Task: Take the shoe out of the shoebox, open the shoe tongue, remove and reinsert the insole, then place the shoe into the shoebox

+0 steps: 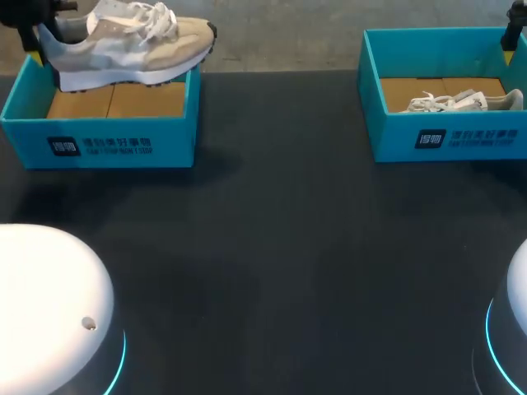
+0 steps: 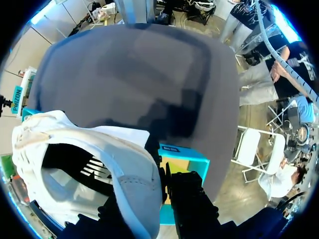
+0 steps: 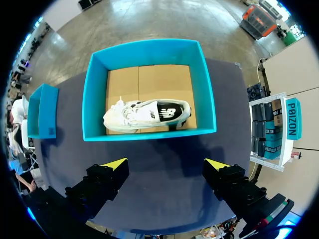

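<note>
The table (image 1: 280, 214) has a flat, dark charcoal top with a matte finish. 2 open teal shoeboxes stand directly on it, both flat on their bases and set back against its far edge, well apart, with the dark top running between them. The left shoebox (image 1: 99, 146) sits at the far-left corner, the right shoebox (image 1: 449, 141) at the far right. Each has its long side parallel to the table's far edge. Each has a brown cardboard floor and dark print on the near wall. In the right wrist view, the right shoebox throws a soft shadow onto the top along its near side.
</note>
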`<control>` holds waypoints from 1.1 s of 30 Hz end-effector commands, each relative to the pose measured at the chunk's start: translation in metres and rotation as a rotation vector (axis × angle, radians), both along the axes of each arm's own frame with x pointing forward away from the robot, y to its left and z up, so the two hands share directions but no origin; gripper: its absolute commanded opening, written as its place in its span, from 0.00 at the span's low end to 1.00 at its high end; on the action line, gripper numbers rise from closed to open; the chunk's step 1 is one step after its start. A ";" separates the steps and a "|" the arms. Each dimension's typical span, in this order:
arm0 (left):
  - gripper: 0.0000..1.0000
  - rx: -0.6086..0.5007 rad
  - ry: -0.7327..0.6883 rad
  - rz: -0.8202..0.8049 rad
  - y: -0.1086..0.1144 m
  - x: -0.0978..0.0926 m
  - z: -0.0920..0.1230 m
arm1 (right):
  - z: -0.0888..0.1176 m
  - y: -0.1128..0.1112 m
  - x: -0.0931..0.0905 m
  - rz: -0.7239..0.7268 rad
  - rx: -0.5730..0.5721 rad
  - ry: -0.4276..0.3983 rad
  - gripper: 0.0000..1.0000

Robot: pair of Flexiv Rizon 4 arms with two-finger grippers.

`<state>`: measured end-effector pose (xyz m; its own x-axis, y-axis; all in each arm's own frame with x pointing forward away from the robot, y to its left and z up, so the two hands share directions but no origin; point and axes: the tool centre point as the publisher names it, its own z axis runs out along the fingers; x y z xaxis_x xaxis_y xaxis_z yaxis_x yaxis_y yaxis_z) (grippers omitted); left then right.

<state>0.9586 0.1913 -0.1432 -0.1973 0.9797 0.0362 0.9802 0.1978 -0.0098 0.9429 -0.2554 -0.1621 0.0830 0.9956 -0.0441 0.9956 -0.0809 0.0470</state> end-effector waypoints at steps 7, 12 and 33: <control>0.00 0.057 -0.304 -0.011 -0.001 -0.016 0.001 | 0.000 0.000 -0.001 -0.002 -0.001 -0.001 1.00; 0.00 0.084 -0.287 -0.082 -0.026 -0.068 -0.013 | 0.000 0.000 -0.001 -0.002 -0.001 -0.001 1.00; 0.00 0.107 -0.134 -0.079 -0.123 -0.177 -0.079 | 0.000 0.000 -0.001 -0.002 -0.001 -0.001 1.00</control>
<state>0.7865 0.0818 -0.2094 -0.1244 0.9865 0.1069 0.9922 0.1236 0.0144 0.9428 -0.2555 -0.1621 0.0833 0.9955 -0.0441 0.9956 -0.0812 0.0471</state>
